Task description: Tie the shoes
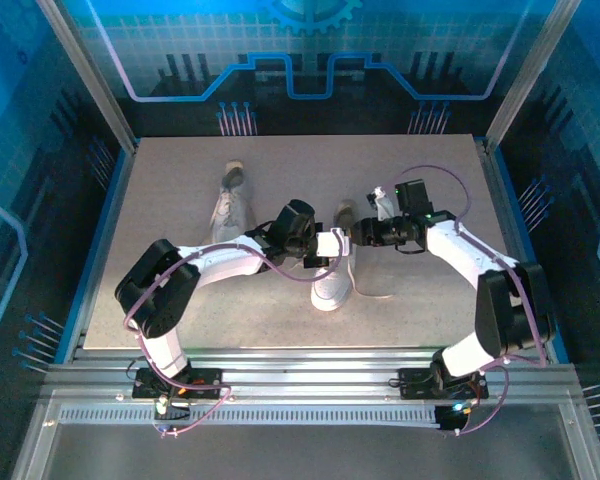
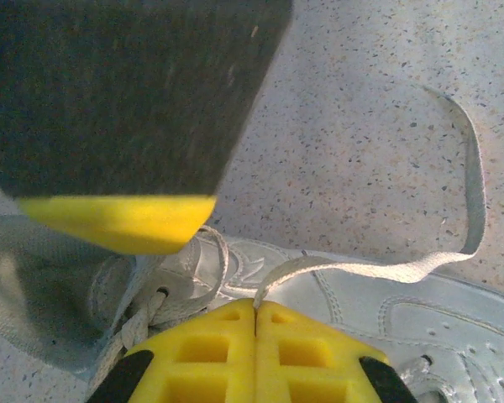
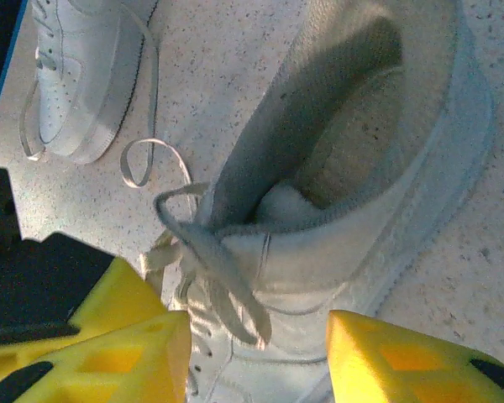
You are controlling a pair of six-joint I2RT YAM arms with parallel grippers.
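While the left hand [image 2: 255, 307] clamps a lace [image 2: 363, 270], the right hand [image 3: 257, 332] hangs spread astride the shoe [image 3: 378, 201].

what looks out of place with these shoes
The near shoe is untied, with one lace looping loose across the table, pinched in the shut left gripper. The far shoe sits apart, back and left, its slack laces lying on the table too.

Reaches inward from both sides, left gripper [image 2: 256, 309] clamped tight on a lace [image 2: 365, 270], right gripper [image 3: 256, 332] with fingers [image 3: 403, 361] spread, tips nearly meeting.
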